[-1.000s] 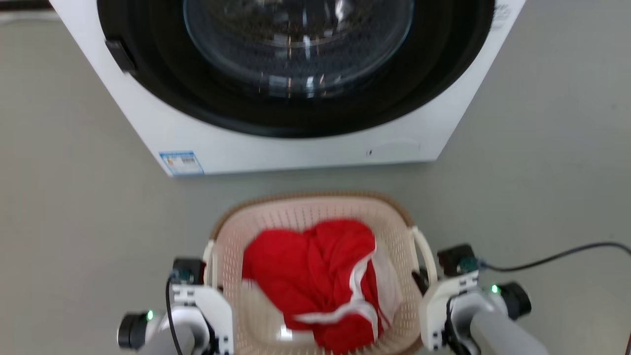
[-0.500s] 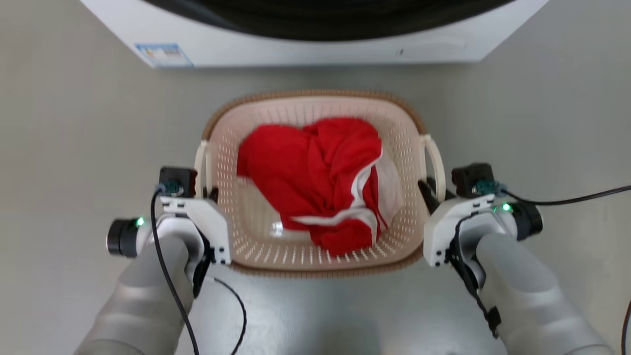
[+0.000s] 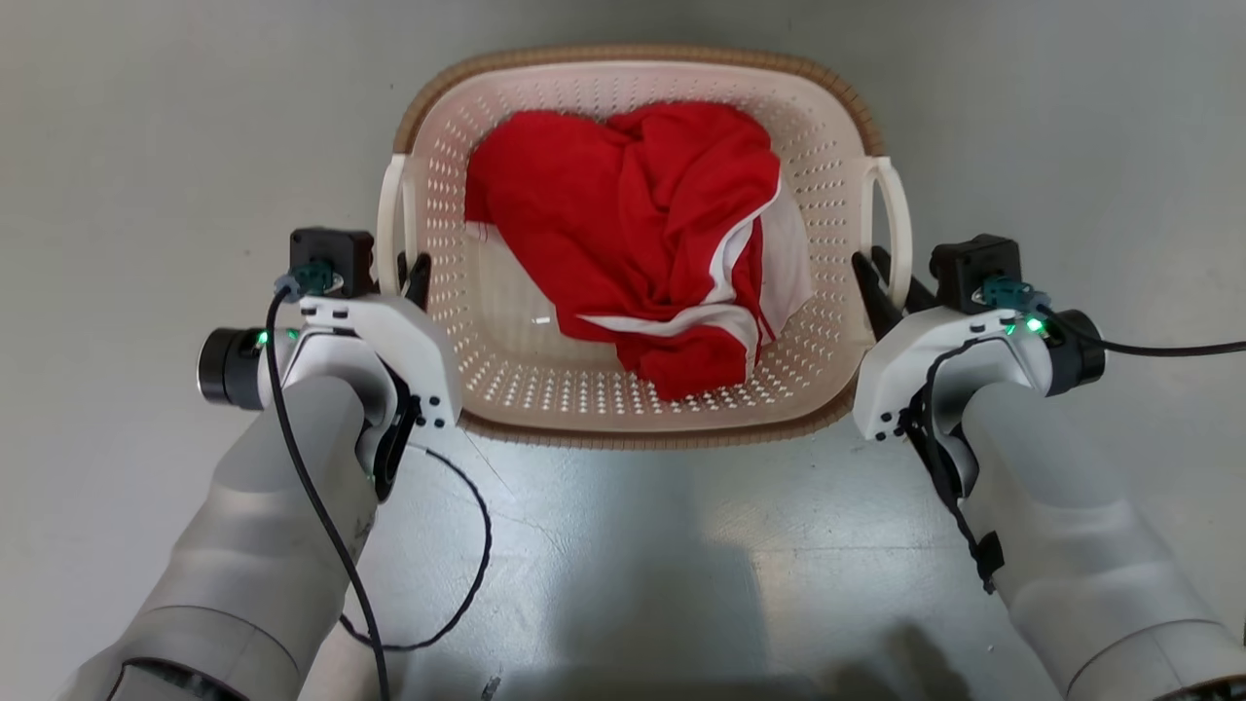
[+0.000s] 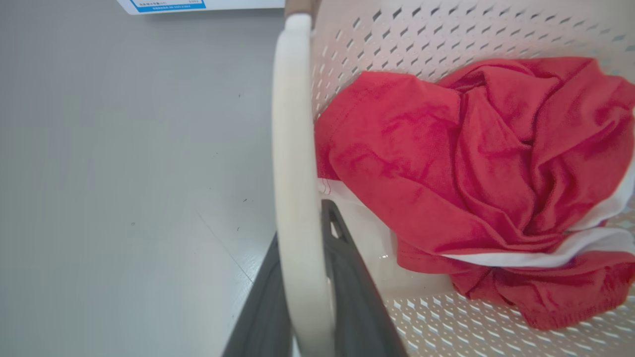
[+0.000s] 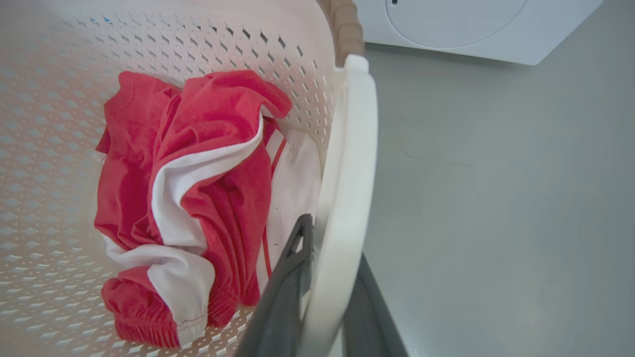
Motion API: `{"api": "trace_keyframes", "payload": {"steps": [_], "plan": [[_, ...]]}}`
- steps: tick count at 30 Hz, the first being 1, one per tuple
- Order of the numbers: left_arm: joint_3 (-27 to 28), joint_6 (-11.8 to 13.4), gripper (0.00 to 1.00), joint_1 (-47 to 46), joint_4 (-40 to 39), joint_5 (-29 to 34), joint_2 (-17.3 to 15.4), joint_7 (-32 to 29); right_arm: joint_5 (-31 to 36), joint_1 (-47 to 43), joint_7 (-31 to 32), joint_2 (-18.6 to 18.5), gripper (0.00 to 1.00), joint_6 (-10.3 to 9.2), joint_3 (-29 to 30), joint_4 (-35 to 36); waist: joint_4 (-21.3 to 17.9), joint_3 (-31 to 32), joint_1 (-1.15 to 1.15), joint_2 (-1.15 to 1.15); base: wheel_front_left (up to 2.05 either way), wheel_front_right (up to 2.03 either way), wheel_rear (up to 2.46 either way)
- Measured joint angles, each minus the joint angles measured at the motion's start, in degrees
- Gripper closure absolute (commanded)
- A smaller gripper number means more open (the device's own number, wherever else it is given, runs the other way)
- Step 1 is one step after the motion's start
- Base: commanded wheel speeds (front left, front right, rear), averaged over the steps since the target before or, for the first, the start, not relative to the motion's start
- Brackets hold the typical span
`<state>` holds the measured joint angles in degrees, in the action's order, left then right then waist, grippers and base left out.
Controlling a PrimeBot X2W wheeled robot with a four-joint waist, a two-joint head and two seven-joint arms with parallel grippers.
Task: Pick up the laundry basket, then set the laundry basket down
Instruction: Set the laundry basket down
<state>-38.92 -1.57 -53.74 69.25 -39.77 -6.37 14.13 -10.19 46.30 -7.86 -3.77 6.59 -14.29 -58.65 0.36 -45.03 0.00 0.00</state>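
The laundry basket (image 3: 638, 55), cream perforated plastic with a brown rim, sits between my two arms with a red and white garment (image 3: 623, 214) inside. My left gripper (image 3: 409, 277) is shut on the basket's left loop handle (image 3: 392, 209). In the left wrist view the dark fingers (image 4: 347, 277) clamp either side of that white handle (image 4: 296, 163). My right gripper (image 3: 881, 282) is shut on the right loop handle (image 3: 897, 214), and its fingers (image 5: 290, 277) straddle the handle (image 5: 349, 163) in the right wrist view. Whether the basket rests on the floor I cannot tell.
The white washing machine's base (image 5: 471, 25) stands just beyond the basket, its blue label (image 4: 161, 5) at the left corner. A black cable (image 3: 1168, 348) trails right from my right wrist. Another cable (image 3: 467, 574) loops under my left forearm. Grey floor (image 3: 146, 146) surrounds everything.
The head camera has tilted down, so the washing machine has left the head view and the basket sits higher in it. Both grippers stay on the handles.
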Motion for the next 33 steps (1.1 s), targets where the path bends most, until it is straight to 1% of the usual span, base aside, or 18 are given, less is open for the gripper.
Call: {"api": "trace_keyframes", "payload": {"steps": [5, 11, 13, 22, 33], "plan": [[1.3, 0.1, 1.0, -0.3, -2.9, 1.1, -0.4, 0.0, 2.2, 1.3, -1.1, 0.0, 1.0, 0.04, 2.4, -1.0, 0.1, -1.7, 0.0, 0.0, 0.0, 0.0, 0.0], [2.5, 0.5, 1.0, -0.3, -4.7, 2.5, -0.6, 0.0, 3.2, 2.3, -1.8, 0.2, 1.0, 0.08, 4.1, -1.4, 0.2, -3.0, 0.0, 0.0, 0.0, 0.0, 0.0], [2.8, 0.5, 1.0, -0.3, -4.8, 2.7, -0.5, 0.0, 3.2, 2.3, -1.8, 0.2, 1.0, 0.46, 4.6, -1.5, 0.1, -3.4, 0.0, 0.0, 0.0, 0.0, 0.0], [4.4, 0.0, 1.0, -0.7, -4.9, 4.3, -0.4, 0.0, 5.4, 3.1, -2.2, 0.5, 1.0, 0.48, 6.3, -1.8, 0.0, -4.8, 0.0, 0.0, 0.0, 0.0, 0.0], [5.8, -0.5, 1.0, -1.1, -4.7, 6.1, -0.1, 0.0, 5.7, 3.3, -2.7, 0.5, 1.0, 0.48, 7.1, -2.0, -0.3, -6.0, 0.0, 0.0, 0.0, 0.0, 0.0]]}}
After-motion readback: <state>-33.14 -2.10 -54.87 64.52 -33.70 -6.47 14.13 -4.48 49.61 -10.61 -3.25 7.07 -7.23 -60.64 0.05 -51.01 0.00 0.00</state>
